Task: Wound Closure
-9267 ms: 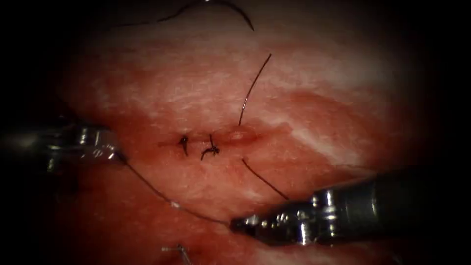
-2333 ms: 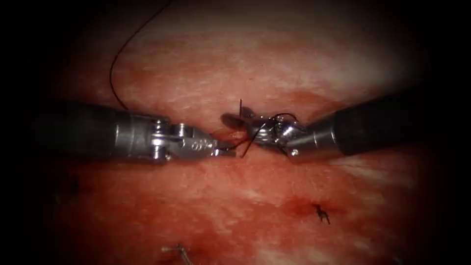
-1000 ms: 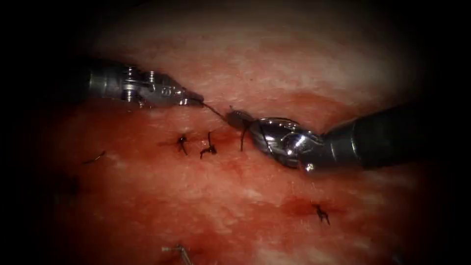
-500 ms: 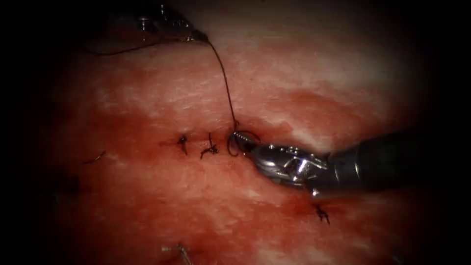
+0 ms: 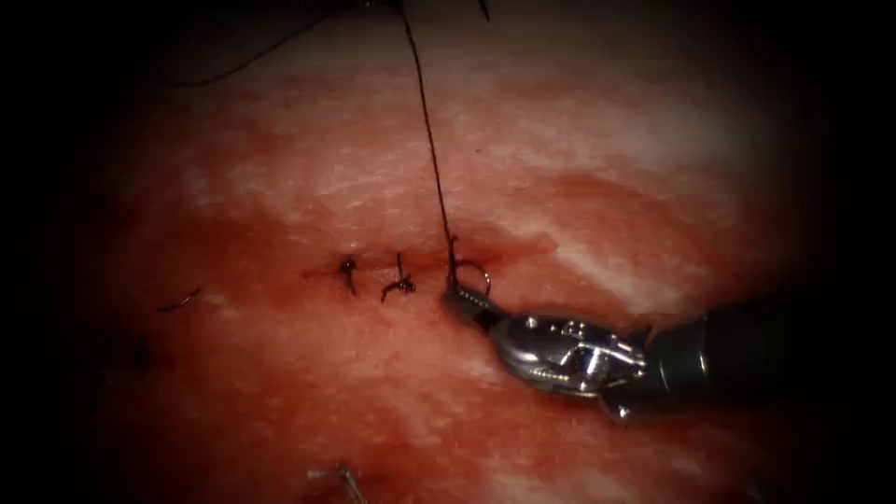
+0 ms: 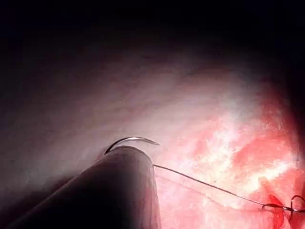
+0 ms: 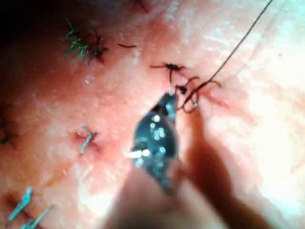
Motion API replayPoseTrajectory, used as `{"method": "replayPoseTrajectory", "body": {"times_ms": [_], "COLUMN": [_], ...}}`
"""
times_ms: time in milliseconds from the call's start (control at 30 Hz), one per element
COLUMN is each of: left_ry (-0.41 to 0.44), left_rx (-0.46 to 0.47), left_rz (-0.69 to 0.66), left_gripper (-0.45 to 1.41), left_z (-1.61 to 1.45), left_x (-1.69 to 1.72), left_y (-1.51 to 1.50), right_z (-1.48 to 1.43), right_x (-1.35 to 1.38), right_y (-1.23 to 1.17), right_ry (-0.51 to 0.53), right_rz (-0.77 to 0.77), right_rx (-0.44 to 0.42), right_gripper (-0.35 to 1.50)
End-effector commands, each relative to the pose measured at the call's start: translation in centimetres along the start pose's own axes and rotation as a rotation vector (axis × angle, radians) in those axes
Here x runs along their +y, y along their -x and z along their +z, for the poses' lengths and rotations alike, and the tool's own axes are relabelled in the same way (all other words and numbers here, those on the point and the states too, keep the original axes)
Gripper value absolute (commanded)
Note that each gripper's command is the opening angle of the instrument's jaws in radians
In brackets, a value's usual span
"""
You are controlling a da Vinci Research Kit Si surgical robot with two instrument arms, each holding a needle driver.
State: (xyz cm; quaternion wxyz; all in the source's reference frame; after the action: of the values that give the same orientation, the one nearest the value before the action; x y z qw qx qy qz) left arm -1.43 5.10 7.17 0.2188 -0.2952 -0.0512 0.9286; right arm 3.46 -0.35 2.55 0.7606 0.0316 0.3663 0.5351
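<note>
The tissue (image 5: 280,373) has a short horizontal cut with two tied knots (image 5: 348,271) (image 5: 399,285). Just right of them, a small thread loop (image 5: 471,277) sits at a third stitch. My right tool (image 5: 464,301) comes in from the lower right, jaws shut on the short thread end beside that loop (image 7: 190,102). The long thread (image 5: 429,140) runs taut from the stitch to the top edge. In the left wrist view it (image 6: 205,183) ends at the tip of my left tool's shaft (image 6: 119,191). The curved needle (image 6: 131,140) lies free on the tissue just beyond that shaft.
Cut thread ends lie on the tissue at the left (image 5: 177,301) and near the bottom edge (image 5: 345,481). Older stitches (image 7: 78,45) (image 7: 88,138) dot the tissue around the right tool. Red fluid wets the tissue around the cut.
My left tool has gone up past the top edge, drawing the thread straight and taut. My right tool has slid down and to the right, and the loop at the stitch has shrunk.
</note>
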Motion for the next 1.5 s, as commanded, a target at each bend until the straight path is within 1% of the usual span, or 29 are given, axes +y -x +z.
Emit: {"method": "replayPoseTrajectory", "body": {"times_ms": [33, 400, 633, 700, 833, 1033, 1167, 1500], "left_ry": [-0.007, -0.034, -0.040, -0.041, -0.053, -0.079, -0.091, -0.110], "left_rx": [0.003, 0.014, 0.014, 0.014, 0.017, 0.024, 0.024, 0.024], "left_rz": [-0.004, -0.020, -0.020, -0.019, -0.024, -0.039, -0.037, -0.026], "left_gripper": [-0.45, -0.45, -0.45, -0.45, -0.45, -0.45, -0.45, -0.45], "left_z": [0.11, 0.32, 0.40, 0.42, 0.42, 0.44, 0.50, 0.65], "left_x": [-0.05, -0.39, -0.52, -0.56, -0.68, -0.92, -0.93, -0.92], "left_y": [-0.03, -0.05, 0.03, 0.05, 0.06, 0.04, 0.07, 0.16], "right_z": [0.01, -0.18, -0.32, -0.35, -0.41, -0.39, -0.37, -0.37], "right_x": [-0.05, -0.10, -0.30, -0.35, -0.40, -0.38, -0.37, -0.47], "right_y": [0.09, 0.22, 0.49, 0.52, 0.52, 0.51, 0.56, 0.96], "right_ry": [-0.005, -0.011, -0.035, -0.038, -0.042, -0.041, -0.041, -0.052], "right_rz": [-0.013, -0.040, -0.076, -0.085, -0.104, -0.114, -0.117, -0.153], "right_rx": [0.002, 0.013, 0.013, 0.012, 0.009, 0.018, 0.021, -0.015], "right_gripper": [-0.35, -0.35, -0.35, -0.35, -0.35, -0.35, -0.35, -0.35]}}
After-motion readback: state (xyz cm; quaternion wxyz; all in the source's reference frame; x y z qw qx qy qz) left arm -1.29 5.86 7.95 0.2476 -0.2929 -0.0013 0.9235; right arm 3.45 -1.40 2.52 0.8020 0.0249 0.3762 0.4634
